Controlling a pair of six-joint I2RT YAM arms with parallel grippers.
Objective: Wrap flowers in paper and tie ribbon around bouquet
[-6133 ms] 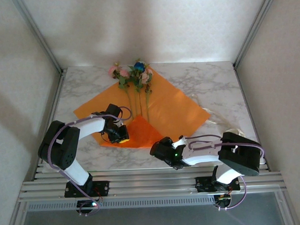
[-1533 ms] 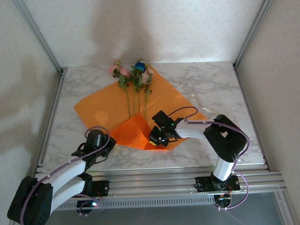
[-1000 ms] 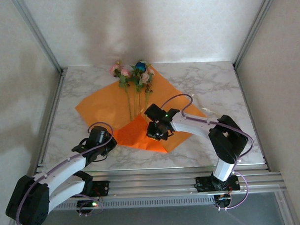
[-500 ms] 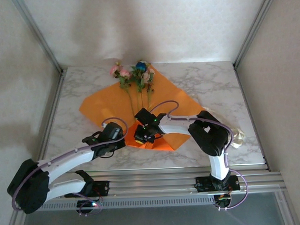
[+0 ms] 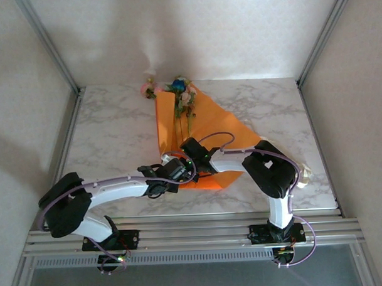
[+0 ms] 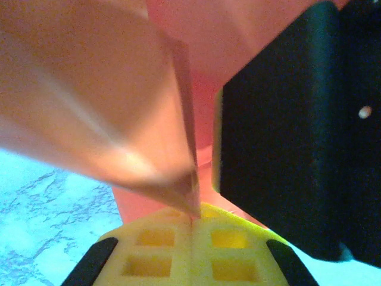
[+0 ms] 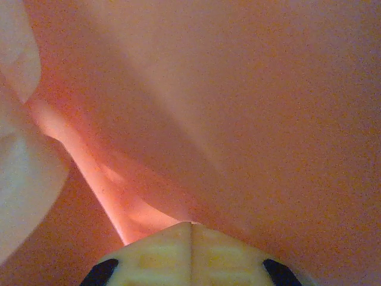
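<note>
Pinching paper (image 6: 119, 107) fold: left claw (image 6: 191, 221); right claw (image 7: 190, 227) closed, against paper.

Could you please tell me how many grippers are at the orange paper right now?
2. The left gripper is shut on the paper's near fold; the right gripper, just beyond it, is shut and apparently pinches the same sheet.

Your orange paper (image 5: 206, 120) is thin and smooth, with a soft sheen and sharp creases, letting light through up close. It lies on a table (image 5: 109, 130) with a polished marble-look top, edged by ribbed bare-metal rails (image 5: 194, 234). The yellow finger pads (image 6: 156, 253) look like matt moulded plastic in a waffle grid; the arm shells (image 5: 117, 189) are glossy plastic.
</note>
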